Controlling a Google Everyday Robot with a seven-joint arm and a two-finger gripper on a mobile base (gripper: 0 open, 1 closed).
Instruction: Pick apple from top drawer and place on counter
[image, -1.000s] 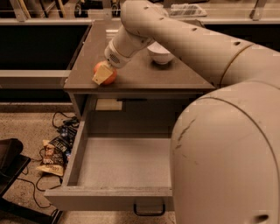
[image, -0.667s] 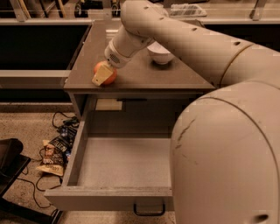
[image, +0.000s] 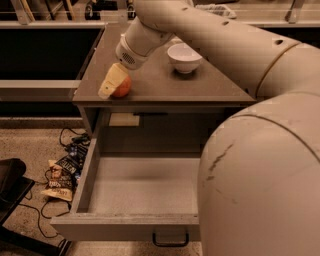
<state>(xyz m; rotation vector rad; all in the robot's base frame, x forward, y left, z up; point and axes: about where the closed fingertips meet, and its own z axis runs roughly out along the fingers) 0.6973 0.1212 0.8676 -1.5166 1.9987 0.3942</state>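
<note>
Over counter (image: 210, 87), front-left — arm slanting down, claw (image: 114, 86) touching apple (image: 123, 86)

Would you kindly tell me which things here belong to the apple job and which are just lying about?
Part of the job: apple, on the counter near its front left edge; gripper, right at the apple; top drawer, pulled open below.
Just lying about: white bowl, farther back on the counter; packets and cables, on the floor left of the drawer.
</note>
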